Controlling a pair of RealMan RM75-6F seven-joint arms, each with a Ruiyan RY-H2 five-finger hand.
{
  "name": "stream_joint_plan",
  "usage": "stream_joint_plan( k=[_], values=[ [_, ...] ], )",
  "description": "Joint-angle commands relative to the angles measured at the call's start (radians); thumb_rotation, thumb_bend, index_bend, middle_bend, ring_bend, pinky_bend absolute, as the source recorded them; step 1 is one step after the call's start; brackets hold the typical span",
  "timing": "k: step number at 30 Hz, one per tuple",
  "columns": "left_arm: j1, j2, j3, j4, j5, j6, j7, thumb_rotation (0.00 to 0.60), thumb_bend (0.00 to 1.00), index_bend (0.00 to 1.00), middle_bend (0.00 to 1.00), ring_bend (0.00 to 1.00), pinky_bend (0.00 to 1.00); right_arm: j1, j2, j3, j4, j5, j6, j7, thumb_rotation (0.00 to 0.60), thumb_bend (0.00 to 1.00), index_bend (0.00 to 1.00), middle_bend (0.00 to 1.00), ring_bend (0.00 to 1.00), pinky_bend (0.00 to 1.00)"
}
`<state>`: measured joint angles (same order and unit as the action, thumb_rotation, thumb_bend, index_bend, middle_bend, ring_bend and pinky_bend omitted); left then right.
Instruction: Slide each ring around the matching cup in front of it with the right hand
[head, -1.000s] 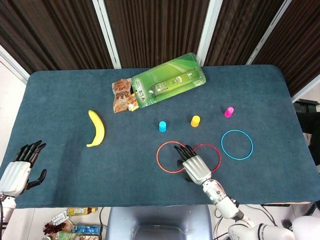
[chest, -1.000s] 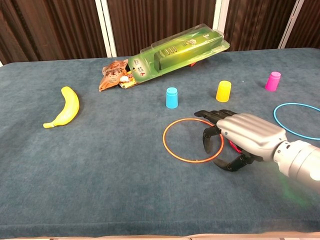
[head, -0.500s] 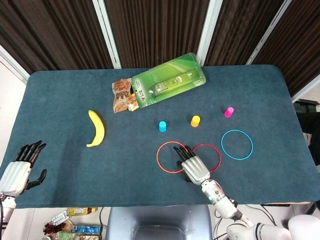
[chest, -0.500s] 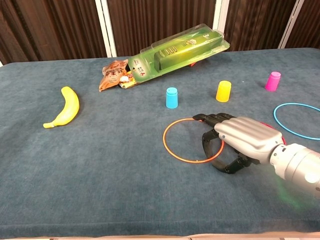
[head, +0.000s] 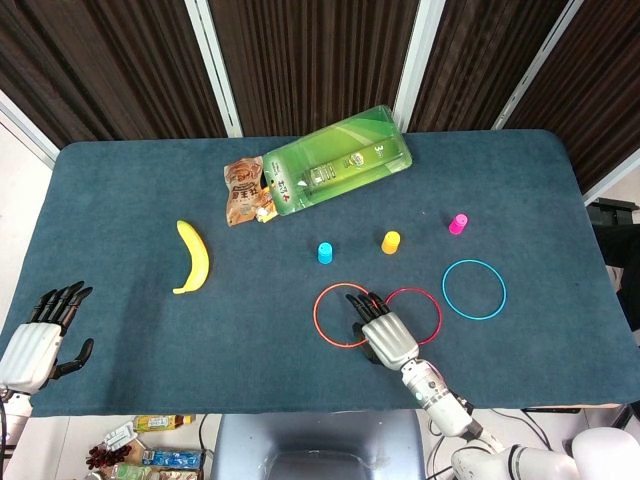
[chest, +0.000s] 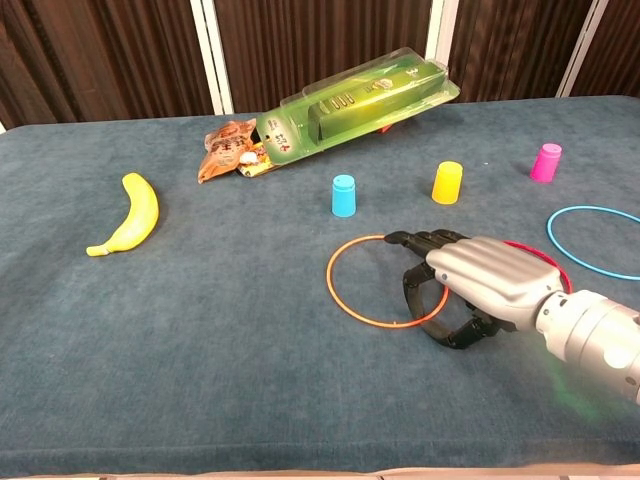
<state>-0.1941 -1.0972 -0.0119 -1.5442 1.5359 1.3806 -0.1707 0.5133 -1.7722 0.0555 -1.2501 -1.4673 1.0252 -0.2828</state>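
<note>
Left edge: the left hand hovers over the near left corner of the blue table, fingers spread apart and holding nothing; only the head view shows it. Next, a banana rests on the cloth, well apart from the cups. Further back, a brown snack packet lies touching the low end of a green blister pack, which runs aslant toward the far edge.

Centre: a blue cup stands upright, with a yellow cup to its right and a pink cup beyond that, the three forming a row. In front of the blue cup lies the orange ring, flat on the cloth and enclosing no cup. The right hand is palm down over the meeting of this ring and the red ring, fingers stretched forward and slightly parted, thumb curled underneath; whether it presses either ring cannot be told, and it grips nothing. The red ring sits in front of the yellow cup, partly hidden by the hand.

Right: the blue ring lies flat in front of the pink cup, apart from it.
</note>
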Motion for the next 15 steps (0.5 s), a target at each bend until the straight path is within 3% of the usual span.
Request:
stream_joint_plan(
  k=[1, 15],
  values=[
    [0.001, 0.000, 0.000, 0.000, 0.000, 0.001, 0.000, 0.600, 0.45, 0.00, 0.00, 0.00, 0.02, 0.001, -0.001, -0.001, 0.000, 0.002, 0.000, -0.001, 0.600, 0.46, 0.71, 0.00, 0.00, 0.00],
    [0.003, 0.001, 0.001, -0.001, 0.004, 0.006, -0.001, 0.600, 0.45, 0.00, 0.00, 0.00, 0.02, 0.009, -0.003, 0.008, 0.001, 0.011, 0.022, 0.002, 0.600, 0.48, 0.80, 0.03, 0.00, 0.00]
  ],
)
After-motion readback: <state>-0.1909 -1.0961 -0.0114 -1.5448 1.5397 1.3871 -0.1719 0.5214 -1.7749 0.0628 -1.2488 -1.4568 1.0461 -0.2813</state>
